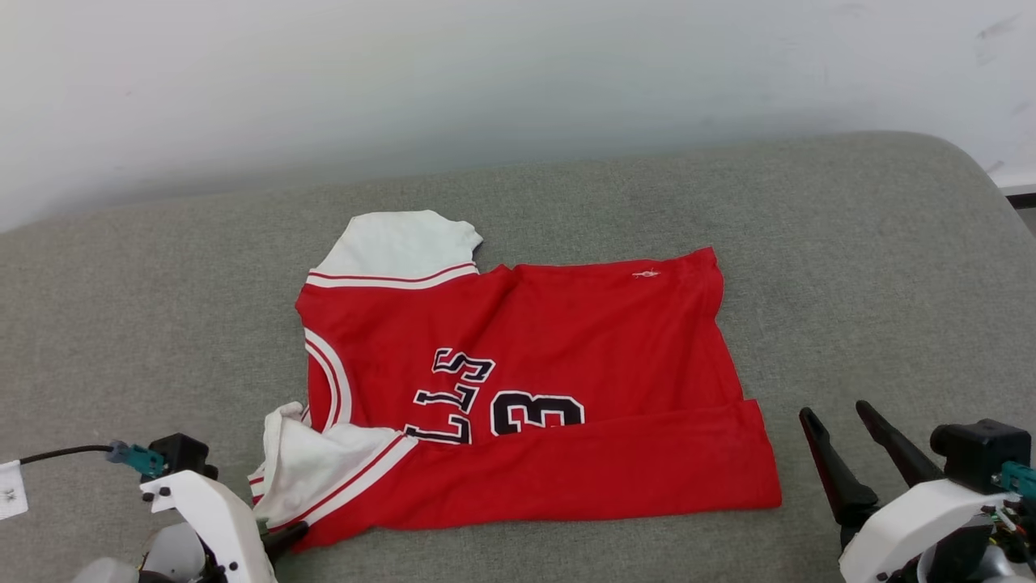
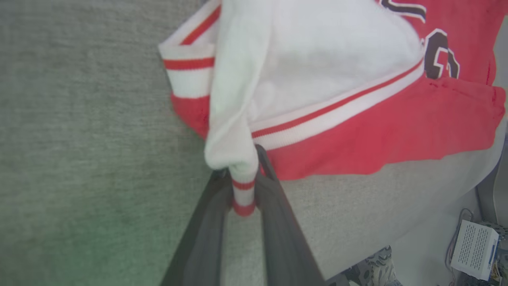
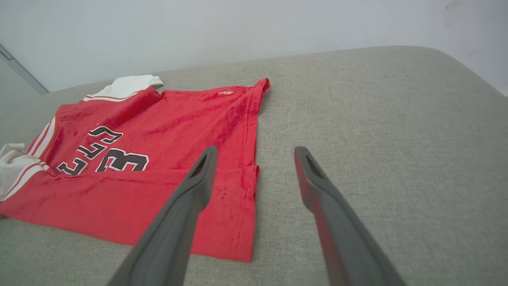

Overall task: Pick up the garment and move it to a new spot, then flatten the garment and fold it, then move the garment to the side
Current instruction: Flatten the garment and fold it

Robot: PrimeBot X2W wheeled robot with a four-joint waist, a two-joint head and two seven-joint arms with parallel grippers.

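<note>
Cuff [image 2: 243, 196]: striped, pinched tight in left gripper [image 2: 240, 161], at near-left corner of jersey [image 1: 566, 340]
Right gripper [image 3: 254, 153]: fingers spread, holding nothing, just off the near-right corner
Jersey: flat mid-cushion, near edge folded up over the lettering, white sleeve [image 1: 396, 243] poking out the far-left side
Cushion [image 1: 850, 283]: bare grey all round, loads on the right
Wall [image 1: 486, 81]: pale, right behind the far edge

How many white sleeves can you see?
2. One sleeve lies at the far left corner of the shirt; the other sleeve, at its near left, is pinched in the left gripper.
</note>
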